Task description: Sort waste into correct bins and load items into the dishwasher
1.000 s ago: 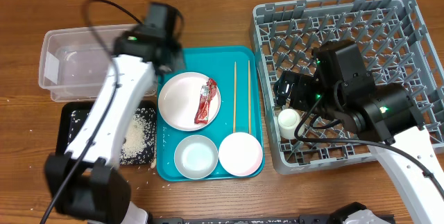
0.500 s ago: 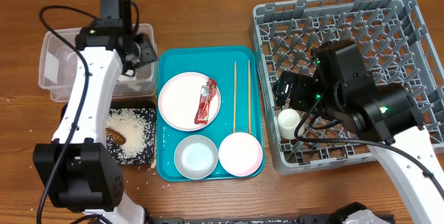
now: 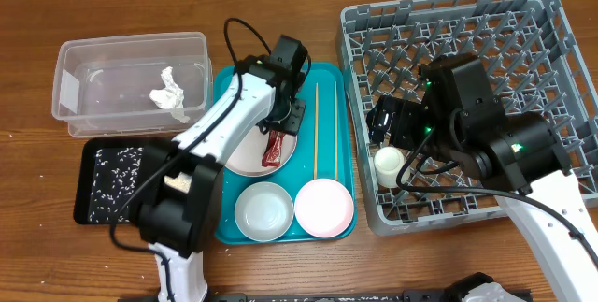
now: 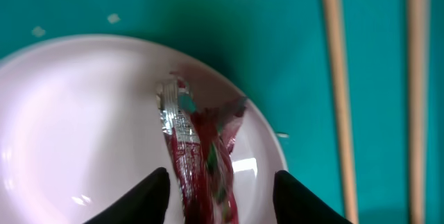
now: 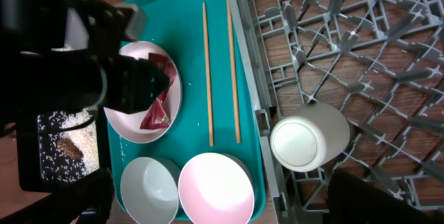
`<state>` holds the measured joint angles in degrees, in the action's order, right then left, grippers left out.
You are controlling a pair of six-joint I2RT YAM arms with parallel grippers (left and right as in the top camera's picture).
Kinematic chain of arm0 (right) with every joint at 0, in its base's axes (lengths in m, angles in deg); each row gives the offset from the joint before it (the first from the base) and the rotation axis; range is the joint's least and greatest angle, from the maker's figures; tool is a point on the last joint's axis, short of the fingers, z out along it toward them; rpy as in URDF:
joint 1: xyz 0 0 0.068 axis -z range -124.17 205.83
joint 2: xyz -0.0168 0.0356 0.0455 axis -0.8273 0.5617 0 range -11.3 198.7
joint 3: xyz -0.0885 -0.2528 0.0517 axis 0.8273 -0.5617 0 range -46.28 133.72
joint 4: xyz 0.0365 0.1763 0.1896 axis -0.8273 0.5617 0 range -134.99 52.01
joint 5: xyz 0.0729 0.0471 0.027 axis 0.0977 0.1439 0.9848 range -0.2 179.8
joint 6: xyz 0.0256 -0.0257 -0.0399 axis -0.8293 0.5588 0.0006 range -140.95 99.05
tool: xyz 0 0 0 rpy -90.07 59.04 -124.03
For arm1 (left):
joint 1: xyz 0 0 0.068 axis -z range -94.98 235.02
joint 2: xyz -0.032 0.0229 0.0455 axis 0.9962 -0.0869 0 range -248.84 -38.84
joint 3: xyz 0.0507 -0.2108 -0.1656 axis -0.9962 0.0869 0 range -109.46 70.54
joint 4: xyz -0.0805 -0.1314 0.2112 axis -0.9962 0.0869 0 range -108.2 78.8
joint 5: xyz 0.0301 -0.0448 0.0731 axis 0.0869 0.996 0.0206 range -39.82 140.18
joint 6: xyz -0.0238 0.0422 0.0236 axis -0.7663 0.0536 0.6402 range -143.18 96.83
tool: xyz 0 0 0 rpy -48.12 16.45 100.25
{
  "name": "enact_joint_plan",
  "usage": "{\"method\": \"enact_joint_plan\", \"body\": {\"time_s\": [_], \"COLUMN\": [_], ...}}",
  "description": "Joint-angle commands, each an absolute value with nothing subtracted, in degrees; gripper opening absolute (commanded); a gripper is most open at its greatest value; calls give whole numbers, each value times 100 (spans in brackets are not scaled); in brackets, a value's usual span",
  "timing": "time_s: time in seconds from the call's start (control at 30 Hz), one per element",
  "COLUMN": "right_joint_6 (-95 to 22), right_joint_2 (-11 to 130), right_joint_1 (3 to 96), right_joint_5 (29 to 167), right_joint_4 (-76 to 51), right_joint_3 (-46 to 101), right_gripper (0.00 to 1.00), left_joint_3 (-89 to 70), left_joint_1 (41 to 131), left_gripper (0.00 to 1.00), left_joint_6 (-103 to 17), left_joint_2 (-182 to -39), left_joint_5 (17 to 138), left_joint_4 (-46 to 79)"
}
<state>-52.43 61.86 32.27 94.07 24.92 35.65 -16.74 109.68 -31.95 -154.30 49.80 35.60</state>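
Swung over from the tub, your left jaws now hang released over the plate, with the wrapper lying between them. Just beyond, both chopsticks lie on the teal tray. Farther off, the tissue sits in the tub. Your right jaws stand released high above the cup in the rack.

Readable text: none in any view.
Wrapper: red and silver print shows, but any lettering is too blurred to make out.
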Motion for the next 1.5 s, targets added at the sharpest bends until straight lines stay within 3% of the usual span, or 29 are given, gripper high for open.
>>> {"method": "enact_joint_plan", "body": {"time_s": [0.0, 0.03, 0.07, 0.1, 0.13, 0.27, 0.47, 0.5, 0.63, 0.7, 0.87, 0.93, 1.17, 1.2, 1.23, 1.27, 1.47], "right_joint_6": [-5250, -5250, -5250, -5250, -5250, -5250, -5250, -5250, -5250, -5250, -5256, -5252, -5252, -5252, -5252, -5252, -5252], "right_joint_2": [6191, 6191, 6191, 6191, 6191, 6191, 6191, 6191, 6191, 6191, 6191, 6191, 6191, 6191, 6191, 6191, 6191], "right_joint_1": [3243, 3243, 3243, 3243, 3243, 3243, 3243, 3243, 3243, 3243, 3243, 3243, 3243, 3243, 3243, 3243, 3243], "right_joint_5": [9420, 9420, 9420, 9420, 9420, 9418, 9420, 9420, 9420, 9420, 9420, 9418, 9418, 9418, 9418, 9418, 9418], "right_joint_4": [2457, 2455, 2455, 2455, 2457, 2448, 2485, 2496, 2496, 2518, 2520, 2361, 2295, 2295, 2295, 2293, 2295], "right_joint_3": [3541, 3541, 3541, 3541, 3541, 3541, 3541, 3541, 3541, 3541, 3541, 3541, 3541, 3541, 3541, 3541, 3541], "right_gripper": [100, 100, 100, 100, 100, 100, 100, 100, 100, 100, 100, 100, 100, 100, 100, 100, 100], "left_joint_3": [-1629, -1629, -1629, -1633, -1663, -2378, -3840, -3913, -3764, -3711, -3827, -3950, -4288, -4288, -4288, -4288, -4288], "left_joint_1": [10894, 10892, 10892, 10892, 10887, 10758, 9877, 9506, 8629, 8376, 7976, 8000, 8798, 9025, 9185, 9445, 10948], "left_gripper": [45, 45, 37, 17, 4, 4, 4, 13, 16, 35, 48, 48, 47, 51, 72, 100, 100], "left_joint_6": [-3175, -3173, -3171, -3173, -3186, -3630, -3825, -4008, -4207, -4205, -4056, -3960, -3943, -3945, -3945, -3947, -4032], "left_joint_2": [-15662, -15697, -15723, -15723, -15712, -15493, -14706, -14547, -14652, -14829, -14851, -14731, -13813, -13585, -13434, -13198, -12361], "left_joint_5": [4825, 4827, 4827, 4827, 4829, 4827, 4709, 4497, 4339, 4228, 5137, 5334, 5404, 5356, 5306, 5299, 5312], "left_joint_4": [3540, 3540, 3545, 3597, 3693, 4452, 5265, 5158, 4850, 4751, 5079, 5407, 6651, 6703, 6732, 6795, 6810]}}
